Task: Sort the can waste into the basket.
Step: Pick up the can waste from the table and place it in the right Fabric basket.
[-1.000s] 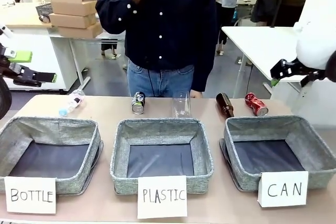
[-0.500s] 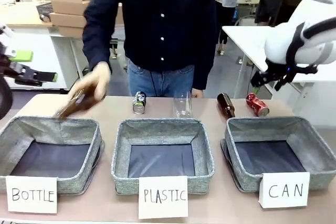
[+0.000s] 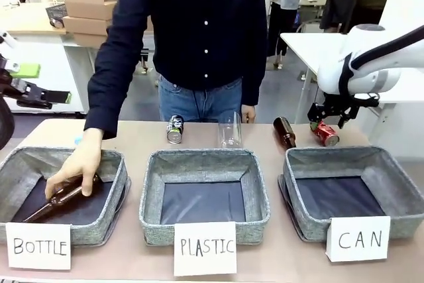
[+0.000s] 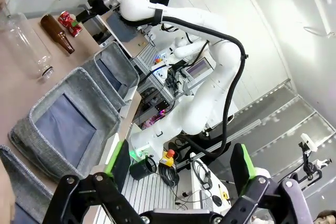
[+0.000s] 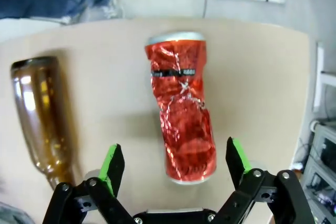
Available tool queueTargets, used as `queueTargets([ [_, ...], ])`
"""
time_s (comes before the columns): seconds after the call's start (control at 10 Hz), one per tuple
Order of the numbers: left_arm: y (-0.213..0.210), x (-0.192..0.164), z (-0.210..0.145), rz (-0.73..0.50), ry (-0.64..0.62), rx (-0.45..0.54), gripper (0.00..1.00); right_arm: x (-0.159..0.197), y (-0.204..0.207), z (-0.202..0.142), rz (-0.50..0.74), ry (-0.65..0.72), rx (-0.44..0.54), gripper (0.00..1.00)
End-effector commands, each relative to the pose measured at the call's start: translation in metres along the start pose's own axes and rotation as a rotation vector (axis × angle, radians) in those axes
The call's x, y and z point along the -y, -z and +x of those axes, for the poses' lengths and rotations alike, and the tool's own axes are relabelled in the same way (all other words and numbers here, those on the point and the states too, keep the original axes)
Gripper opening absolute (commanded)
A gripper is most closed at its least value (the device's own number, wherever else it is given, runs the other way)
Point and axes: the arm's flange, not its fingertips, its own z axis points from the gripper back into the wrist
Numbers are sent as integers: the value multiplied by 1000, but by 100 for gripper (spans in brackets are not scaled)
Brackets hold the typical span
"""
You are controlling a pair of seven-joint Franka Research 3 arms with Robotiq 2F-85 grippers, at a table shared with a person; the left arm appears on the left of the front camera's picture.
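Note:
The crushed red can point(image 3: 324, 132) lies on the table behind the basket point(image 3: 331, 158) marked by the white "CAN" card point(image 3: 358, 238). My right gripper point(image 3: 329, 118) hovers just above the can, open. In the right wrist view the red can point(image 5: 181, 114) lies lengthwise between the green fingertips point(image 5: 113, 162) of my right gripper point(image 5: 176, 165), untouched. The black-and-silver can point(image 3: 175, 128) lies behind the middle basket. My left gripper point(image 3: 45, 85) stays open at the far left, off the table, and is seen again as the left gripper point(image 4: 181, 167) with nothing between its fingers.
A brown glass bottle point(image 3: 284, 132) lies just left of the red can, seen close as the brown bottle point(image 5: 42, 114). A clear plastic bottle point(image 3: 229, 130) lies behind the "PLASTIC" basket point(image 3: 204, 162). The person's hand point(image 3: 74, 167) holds another brown bottle point(image 3: 61, 198) inside the "BOTTLE" basket point(image 3: 109, 160).
My right arm has swung down and leftward to hover over the red can. The person's hand has carried a brown bottle down into the "BOTTLE" basket. My left gripper has not moved.

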Motion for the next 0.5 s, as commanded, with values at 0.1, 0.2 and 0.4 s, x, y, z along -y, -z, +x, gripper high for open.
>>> queueTargets([
  [0.1,3,1,2,-17,25,14,100,13,31,18,23,-7,31,100],
  [0.2,3,1,2,-17,25,14,100,15,37,21,43,-5,43,100],
  [0.4,3,1,2,-17,25,14,100,14,37,22,42,-6,65,100],
])
